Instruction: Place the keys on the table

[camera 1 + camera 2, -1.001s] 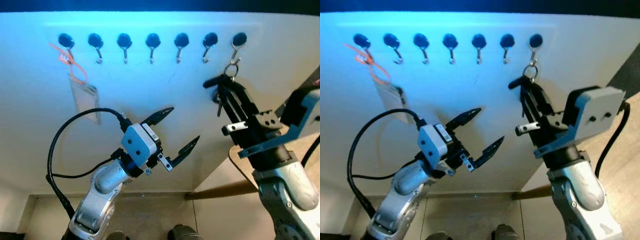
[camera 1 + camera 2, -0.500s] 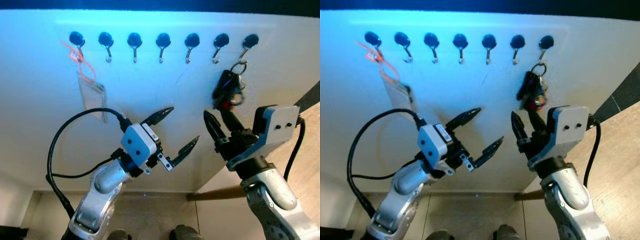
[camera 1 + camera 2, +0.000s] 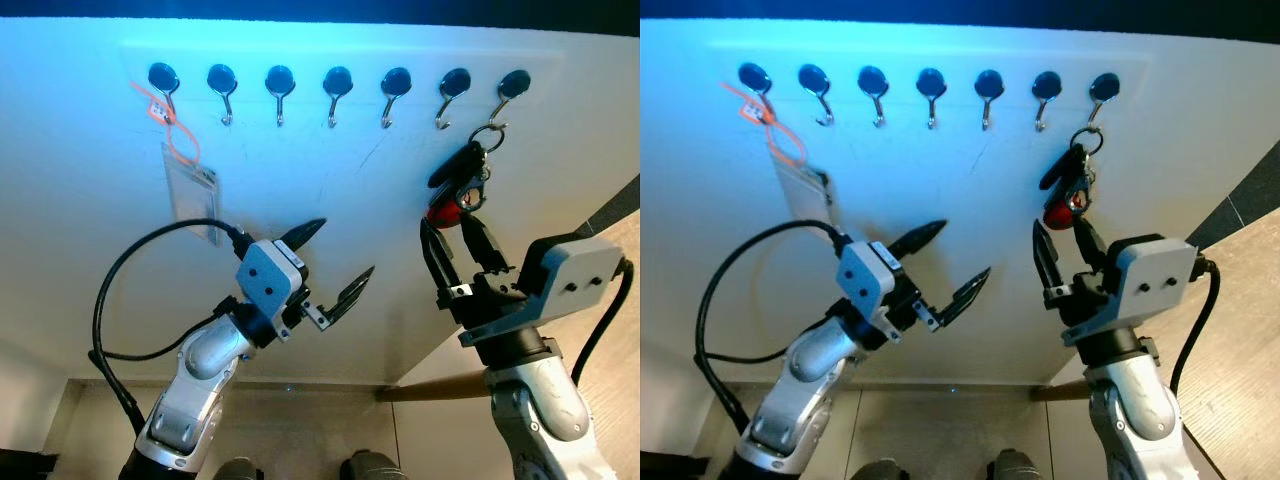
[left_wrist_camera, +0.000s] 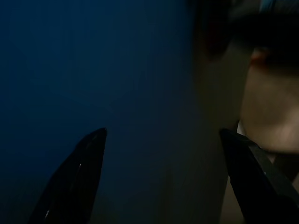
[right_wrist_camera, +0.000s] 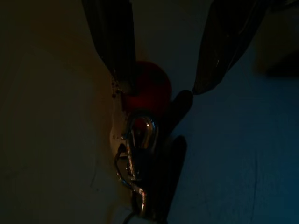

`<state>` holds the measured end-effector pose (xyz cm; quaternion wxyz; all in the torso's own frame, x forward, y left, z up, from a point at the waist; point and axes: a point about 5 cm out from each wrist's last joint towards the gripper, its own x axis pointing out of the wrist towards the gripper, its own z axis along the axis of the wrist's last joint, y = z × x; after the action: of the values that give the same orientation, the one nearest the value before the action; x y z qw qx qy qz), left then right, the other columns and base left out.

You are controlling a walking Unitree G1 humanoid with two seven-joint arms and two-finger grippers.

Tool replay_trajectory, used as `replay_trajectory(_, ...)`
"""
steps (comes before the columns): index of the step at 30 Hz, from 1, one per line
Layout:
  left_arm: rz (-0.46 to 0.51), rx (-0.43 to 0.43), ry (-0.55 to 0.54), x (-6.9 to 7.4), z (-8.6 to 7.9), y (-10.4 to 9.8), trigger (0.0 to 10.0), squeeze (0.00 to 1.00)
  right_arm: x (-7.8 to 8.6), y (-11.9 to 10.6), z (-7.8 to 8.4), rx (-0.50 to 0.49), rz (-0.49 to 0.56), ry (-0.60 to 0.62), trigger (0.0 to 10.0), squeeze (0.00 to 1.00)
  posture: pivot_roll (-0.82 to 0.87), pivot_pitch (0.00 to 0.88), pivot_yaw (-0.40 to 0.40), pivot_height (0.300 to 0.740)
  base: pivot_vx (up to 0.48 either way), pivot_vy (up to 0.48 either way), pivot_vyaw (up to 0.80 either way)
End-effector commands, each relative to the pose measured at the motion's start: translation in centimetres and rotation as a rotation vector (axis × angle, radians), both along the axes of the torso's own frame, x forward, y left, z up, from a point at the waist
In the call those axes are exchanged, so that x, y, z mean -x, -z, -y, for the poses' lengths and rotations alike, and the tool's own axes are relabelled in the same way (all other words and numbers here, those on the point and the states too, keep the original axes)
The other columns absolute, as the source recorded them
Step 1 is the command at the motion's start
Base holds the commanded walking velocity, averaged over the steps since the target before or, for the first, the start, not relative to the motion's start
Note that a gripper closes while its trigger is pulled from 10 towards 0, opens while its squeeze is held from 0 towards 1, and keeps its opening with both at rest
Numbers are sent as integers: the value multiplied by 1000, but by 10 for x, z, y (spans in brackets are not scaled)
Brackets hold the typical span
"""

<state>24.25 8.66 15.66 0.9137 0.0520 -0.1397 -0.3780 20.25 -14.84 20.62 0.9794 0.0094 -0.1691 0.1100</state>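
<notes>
The keys (image 3: 460, 183), a dark bunch with a red tag on a silver ring, hang from the rightmost hook (image 3: 513, 84) on the white wall. My right gripper (image 3: 450, 228) is open just beneath them, pointing up, its fingertips level with the red tag. In the right wrist view the red tag (image 5: 152, 88) and a silver clip (image 5: 138, 140) lie just beyond the two spread fingers (image 5: 112, 37). My left gripper (image 3: 343, 250) is open in front of the wall, lower and to the left, with nothing in it. The left wrist view is dark, with both fingers (image 4: 77, 179) spread apart.
Several black-headed hooks (image 3: 338, 80) run in a row across the wall. A clear badge holder (image 3: 192, 192) on an orange cord hangs from the leftmost hook. A wooden table surface (image 3: 1240, 300) lies at the right edge. The floor (image 3: 300, 430) is below.
My right gripper has dropped from up around the keys near the hook to just beneath them, fingers apart. The keys stay on the hook. My left gripper sank slightly; the camera shifted.
</notes>
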Motion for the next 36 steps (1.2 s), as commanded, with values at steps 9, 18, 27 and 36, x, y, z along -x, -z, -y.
replay_trajectory(9, -209, 135, -308, -19, -38, 25, 10000, 0, -13, 20, 5, 101, -31, 95, 10000, 0, -7, 104, -60, 740, 0, 0, 0)
replay_trajectory(18, -218, 181, -359, -26, -46, 22, 10000, 0, -7, 45, 4, 96, -80, 143, 10000, 0, 8, 89, -61, 740, 0, 0, 0)
replay_trajectory(27, -188, 193, -347, -29, -43, 15, 10000, 0, -6, 15, 7, 110, 123, 202, 10000, 0, 6, 88, -51, 740, 0, 0, 0)
replay_trajectory(36, -88, 301, -37, 1, -25, -13, 10000, 0, 0, -8, 9, 122, 249, 225, 10000, 0, 1, 96, -58, 740, 0, 0, 0)
